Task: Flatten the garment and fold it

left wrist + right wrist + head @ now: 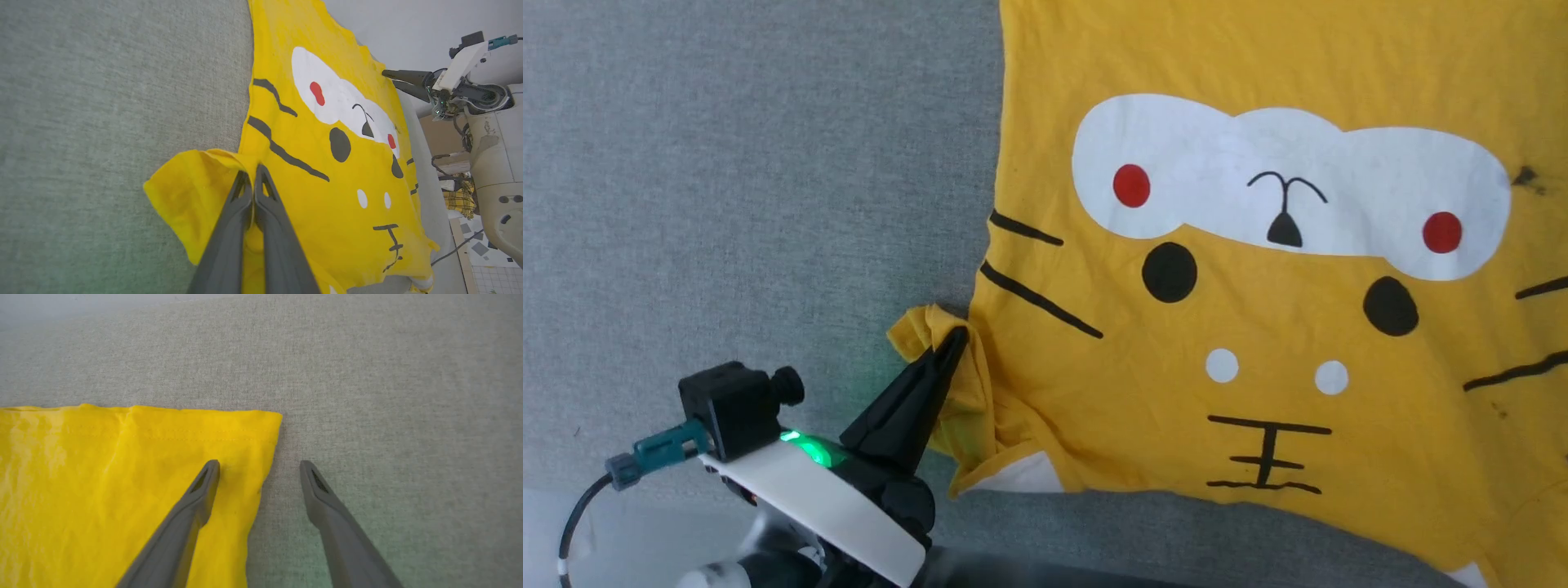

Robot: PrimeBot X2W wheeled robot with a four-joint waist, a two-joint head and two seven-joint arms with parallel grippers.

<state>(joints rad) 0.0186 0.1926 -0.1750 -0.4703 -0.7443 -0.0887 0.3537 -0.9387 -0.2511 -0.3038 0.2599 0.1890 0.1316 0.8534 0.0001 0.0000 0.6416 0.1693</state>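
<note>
The left gripper (958, 335) is seen pinched fully closed, both fingers pressed together. A bit of yellow cloth is caught at the tips, right where the sleeve (188, 188) meets the body of the garment (1143, 376). The fabric is bunched and wrinkled around that spot, and the sleeve is splayed out to the gripper's left in the left wrist view, partly lifted and creased rather than lying smooth.

Beyond the pinch, the rest of the T-shirt is spread print-side up on the grey fabric surface (727, 163), mostly flat with light wrinkles. The tiger face print (1286, 196) is laid out to the right of the gripper in the head view: white patch, red dots, black stripes.

The right gripper (259, 463) is held wide open at a stitched corner of the garment. One finger is placed over the yellow cloth and the other over the bare grey surface, so the shirt's side edge is straddled. Whether the fabric is actually touched there can't be told. In the left wrist view, that gripper is seen at the far edge of the shirt.
</note>
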